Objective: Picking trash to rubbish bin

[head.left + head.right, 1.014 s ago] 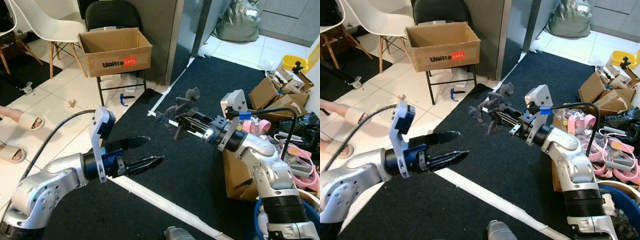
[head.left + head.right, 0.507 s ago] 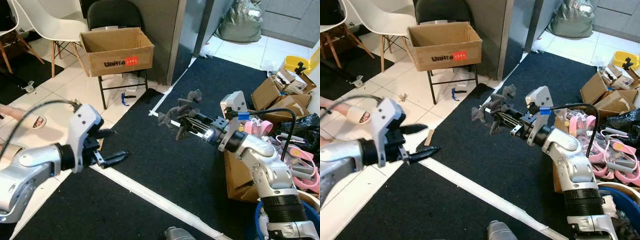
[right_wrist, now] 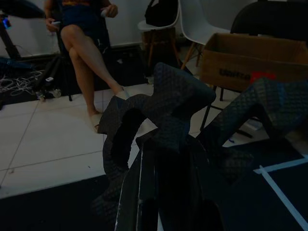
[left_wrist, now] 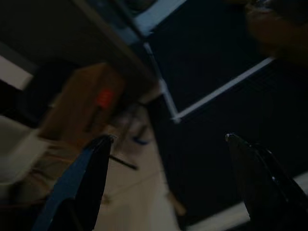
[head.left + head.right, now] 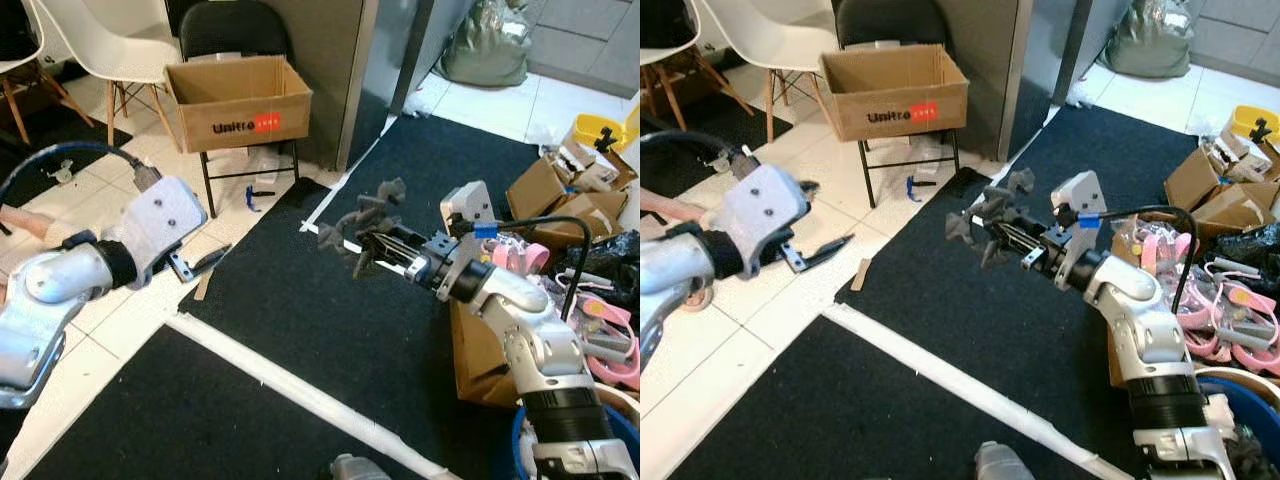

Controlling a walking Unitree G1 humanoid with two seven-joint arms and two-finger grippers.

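Room: white tile floor with a black carpet (image 5: pixel 400 300) laid over it, white tape strip (image 5: pixel 300 395) running across the carpet; a grey cabinet behind.

Right claw (image 5: pixel 362 240) was held out over the carpet at about chest level, fingers pressed together on a piece of dark grey foam packing (image 5: pixel 362 215), an irregular branching scrap. In the right wrist view the foam (image 3: pixel 163 120) sat astride the fingers, lobes sticking out on both sides, so the grip looked like it caught only a narrow part. Beyond it a seated person (image 3: pixel 84 29).

Left claw (image 5: pixel 825 248) was out to the robot's left over the tiles, carrying nothing; in the left wrist view its two fingers (image 4: pixel 82 178) stood well apart.

Beyond the foam: an open cardboard box (image 5: pixel 237 100) resting on a black folding chair (image 5: pixel 225 35), empty as far as could be seen. Judged to be the bin for this task. It stood well apart from the foam, ahead and to the left.

Step in hand, as judged: carry the foam to the box. To do it well:
- keep the pinch firm, since the foam is light and springy and could slip
- bring the claw fully above the opening before releasing
- clear the near wall, as the lobes could snag the rim
- keep the left arm out of the path
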